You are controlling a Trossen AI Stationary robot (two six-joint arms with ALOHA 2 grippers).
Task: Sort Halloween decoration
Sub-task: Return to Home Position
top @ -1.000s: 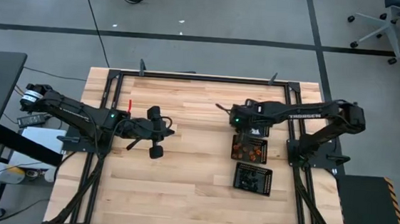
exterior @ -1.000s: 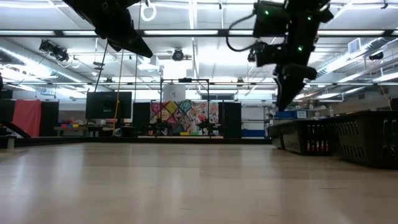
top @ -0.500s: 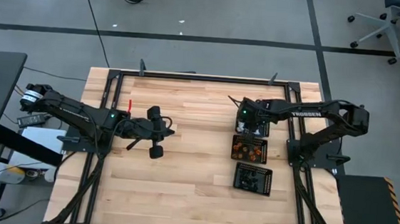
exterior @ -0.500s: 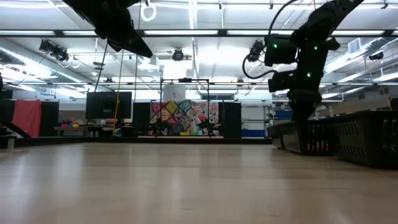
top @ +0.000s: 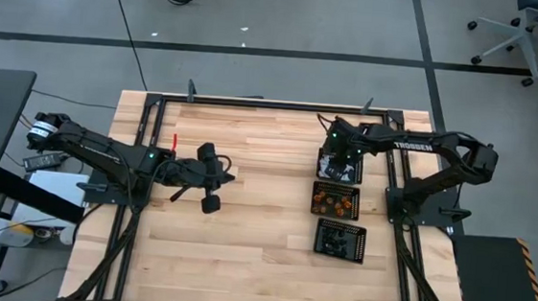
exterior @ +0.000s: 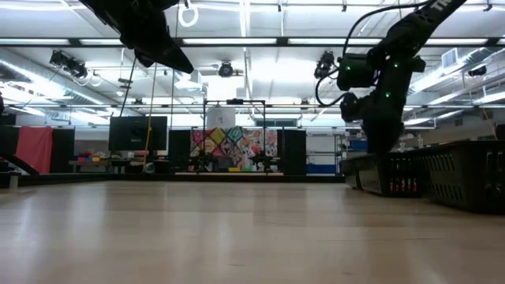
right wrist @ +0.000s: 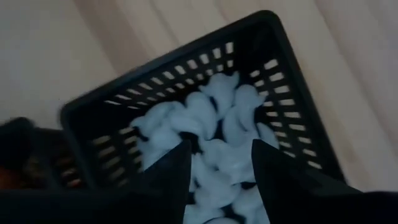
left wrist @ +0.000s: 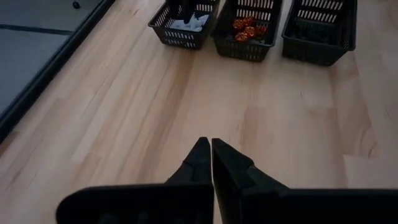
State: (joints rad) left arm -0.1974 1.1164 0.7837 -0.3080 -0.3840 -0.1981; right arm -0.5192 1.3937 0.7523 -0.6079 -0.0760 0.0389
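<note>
High view: right claw (top: pixel 338 158) over far tray (top: pixel 352 176); left claw (top: pixel 227 176) above desk (top: pixel 264 217).
Low view: right claw low at tray rims.
Left wrist view: left claw fingers pressed together, empty; orange trinkets (left wrist: pixel 247 28) in middle tray (left wrist: pixel 245 53).
Right wrist view: right claw fingers spread, empty; white ghosts (right wrist: pixel 211 124) heaped in far tray.

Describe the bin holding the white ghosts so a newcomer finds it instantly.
On the wooden table, three black mesh bins stand in a row on the right arm's side. It is the end bin, directly under the right gripper. The middle bin holds orange pieces and the other end bin black ones; only this one holds white ghosts.
</note>
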